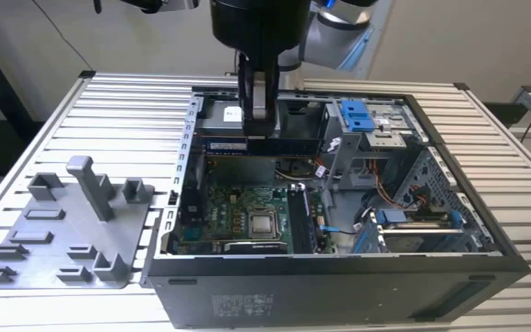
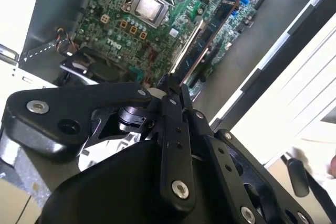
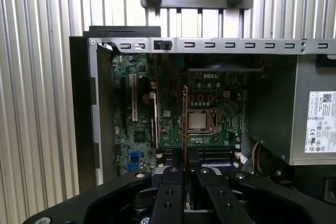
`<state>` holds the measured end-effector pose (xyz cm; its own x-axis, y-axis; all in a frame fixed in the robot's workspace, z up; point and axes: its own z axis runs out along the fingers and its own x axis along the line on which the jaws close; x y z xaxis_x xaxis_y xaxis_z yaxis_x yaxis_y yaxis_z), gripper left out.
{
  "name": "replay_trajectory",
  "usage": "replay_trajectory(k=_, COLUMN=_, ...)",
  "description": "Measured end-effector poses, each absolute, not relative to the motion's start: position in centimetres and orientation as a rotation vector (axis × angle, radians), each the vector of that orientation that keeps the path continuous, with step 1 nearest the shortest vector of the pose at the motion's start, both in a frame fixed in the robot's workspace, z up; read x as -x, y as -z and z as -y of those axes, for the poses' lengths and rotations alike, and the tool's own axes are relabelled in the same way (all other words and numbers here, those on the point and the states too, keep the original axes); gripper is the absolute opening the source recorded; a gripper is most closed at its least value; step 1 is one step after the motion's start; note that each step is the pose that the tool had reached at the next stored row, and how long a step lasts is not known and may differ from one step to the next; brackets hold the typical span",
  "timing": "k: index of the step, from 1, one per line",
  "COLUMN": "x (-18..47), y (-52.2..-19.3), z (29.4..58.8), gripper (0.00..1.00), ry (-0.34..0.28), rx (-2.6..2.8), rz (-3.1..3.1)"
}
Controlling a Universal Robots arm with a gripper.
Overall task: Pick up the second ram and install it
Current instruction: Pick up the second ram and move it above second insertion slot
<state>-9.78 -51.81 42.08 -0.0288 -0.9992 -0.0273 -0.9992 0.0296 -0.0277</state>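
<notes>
At the exterior view's left, a grey fixture (image 1: 39, 238) with an upright post (image 1: 90, 187) is sitting on the slatted table (image 1: 108, 104), well apart from the work.

Moving rightward, the open computer case (image 1: 339, 283) is lying on its side with the motherboard (image 1: 219, 214) facing up. The arm is reaching down from above, its wrist pointing straight down over the far part of the case. The gripper (image 1: 258, 131) is closed on the second ram (image 1: 284, 146), pinching its flat faces near the middle of its length. The stick is hanging level above the board, its long axis running across the exterior view, and I judge it is not seated in any slot.

In both wrist views the stick is showing edge-on, a thin strip running out from between the closed fingers (image 2: 170, 85) beside the processor socket (image 3: 198, 121) – the lower contact edge appears to be free of the pads.

It is likely handling as a light, stiff, thin card, fragile at the chips and the contact edge, so a grip on the faces near the upper edge looks right to me.

Further right, blue clips (image 1: 359, 114) are sitting on the drive bay, near the stick's end but apart from it.
</notes>
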Motion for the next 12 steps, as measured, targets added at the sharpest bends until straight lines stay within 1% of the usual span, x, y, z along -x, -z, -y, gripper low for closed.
replay_trajectory(k=12, x=8.2, y=-42.1, z=51.8, gripper=0.14, ry=0.001, rx=2.162, rz=-2.226)
